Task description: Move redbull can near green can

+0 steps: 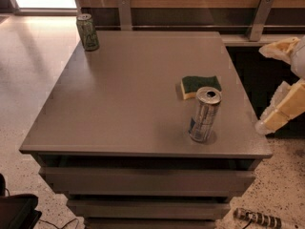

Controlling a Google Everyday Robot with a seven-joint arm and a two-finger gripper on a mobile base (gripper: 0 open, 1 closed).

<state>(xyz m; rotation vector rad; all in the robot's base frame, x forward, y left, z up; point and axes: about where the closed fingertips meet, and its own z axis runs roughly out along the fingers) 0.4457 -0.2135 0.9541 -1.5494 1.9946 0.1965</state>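
Standing upright at the eleven-o'clock corner of the table [128,99] was the green can [87,32]. A sponge [200,86] lay toward three o'clock, with the redbull can [205,114] upright just beside it at its six o'clock, well apart from the green can. Off the table's three-o'clock edge hung the gripper [261,89], fingers apart, empty.

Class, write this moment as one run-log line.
gripper: open, empty, right of table | redbull can: upright, front right, beside sponge | green can: upright, back-left corner | status: not yet grasped
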